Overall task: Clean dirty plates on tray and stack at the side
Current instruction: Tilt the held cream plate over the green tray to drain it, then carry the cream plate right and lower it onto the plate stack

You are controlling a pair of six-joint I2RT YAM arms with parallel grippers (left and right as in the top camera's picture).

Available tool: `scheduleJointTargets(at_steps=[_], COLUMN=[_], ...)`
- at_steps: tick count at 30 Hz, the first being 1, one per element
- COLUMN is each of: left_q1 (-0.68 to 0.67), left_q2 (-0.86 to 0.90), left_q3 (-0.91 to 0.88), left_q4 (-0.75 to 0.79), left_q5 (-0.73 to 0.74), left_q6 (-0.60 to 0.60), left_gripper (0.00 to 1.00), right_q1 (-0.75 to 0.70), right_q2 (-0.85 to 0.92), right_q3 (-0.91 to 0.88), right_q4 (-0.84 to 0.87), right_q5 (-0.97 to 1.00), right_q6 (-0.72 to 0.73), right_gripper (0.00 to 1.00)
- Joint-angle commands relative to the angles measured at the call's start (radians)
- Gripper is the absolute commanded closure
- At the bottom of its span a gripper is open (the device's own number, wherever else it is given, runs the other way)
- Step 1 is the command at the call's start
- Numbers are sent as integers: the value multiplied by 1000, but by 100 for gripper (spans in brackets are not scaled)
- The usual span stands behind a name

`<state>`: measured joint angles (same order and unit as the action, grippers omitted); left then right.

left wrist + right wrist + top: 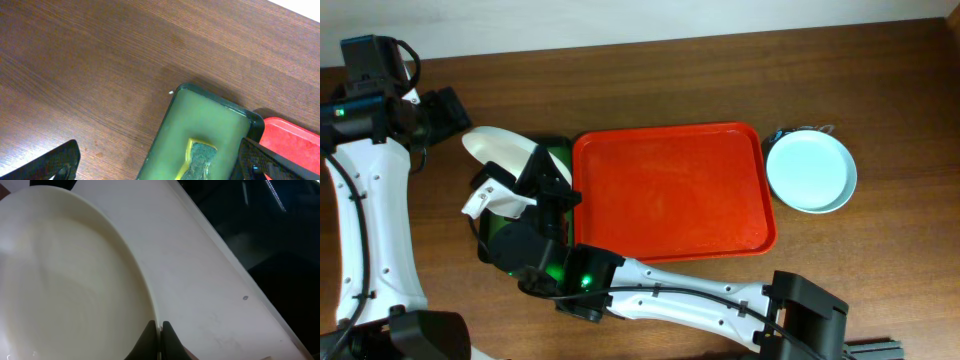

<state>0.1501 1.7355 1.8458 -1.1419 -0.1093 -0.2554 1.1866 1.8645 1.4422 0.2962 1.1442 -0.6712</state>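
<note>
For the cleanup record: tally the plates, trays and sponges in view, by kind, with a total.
Trays: 2 (red tray, dark green tray)
Plates: 2 in view (cream plate gripped by the right tool; pale blue-green plate right of the red tray, any beneath it hidden)
Sponges: 1 (sponge in the dark green tray)
Total: 5

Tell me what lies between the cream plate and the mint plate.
The red tray, bare, lies between the cream plate and the mint plate; the overhead view shows it.
</note>
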Motion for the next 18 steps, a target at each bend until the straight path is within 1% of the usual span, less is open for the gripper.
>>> scheduleJointTargets(at_steps=[1, 3, 5, 6, 7, 9, 10, 11, 13, 14, 16, 18], left_q1=[-1, -1, -1, -1, -1, -1, -1, -1, -1, -1, -1, -1], left_q2=[4, 4, 4, 4, 4, 4, 4, 4, 4, 4, 4, 4], left_q3=[2, 2, 2, 2, 2, 2, 2, 2, 2, 2, 2, 2], left_q4=[-1, -1, -1, -1, -1, -1, -1, -1, -1, -1, -1, -1], left_q5=[-4, -4, -3, -4, -4, -3, -4, -3, -3, -3, -3, -4], left_q6=[-14, -14, -14, -14, -14, -14, -14, -14, -14, -14, -14, -14], left_gripper=[1, 1, 1, 1, 1, 1, 1, 1, 1, 1, 1, 1], right_q1=[3, 3, -2, -10, -32, -65, -97, -131, -200, -226, -306, -392], right_q2=[-12, -12, -12, -12, -12, -12, -12, -12, -13, -15, -41, -80], right_q3=[19, 19, 19, 18, 18, 18, 18, 18, 19, 19, 19, 19], right_q4=[7, -32, -123, -201, -319, -426, -502, -550, -597, -607, -652, -706], right_q5=[47, 65, 55, 25, -41, -135, -239, -330, -499, -557, -694, -807], right_q6=[121, 256, 382, 469, 612, 764, 873, 944, 1041, 1059, 1149, 1205], right_gripper=[96, 96, 96, 96, 96, 96, 96, 96, 96, 96, 96, 96])
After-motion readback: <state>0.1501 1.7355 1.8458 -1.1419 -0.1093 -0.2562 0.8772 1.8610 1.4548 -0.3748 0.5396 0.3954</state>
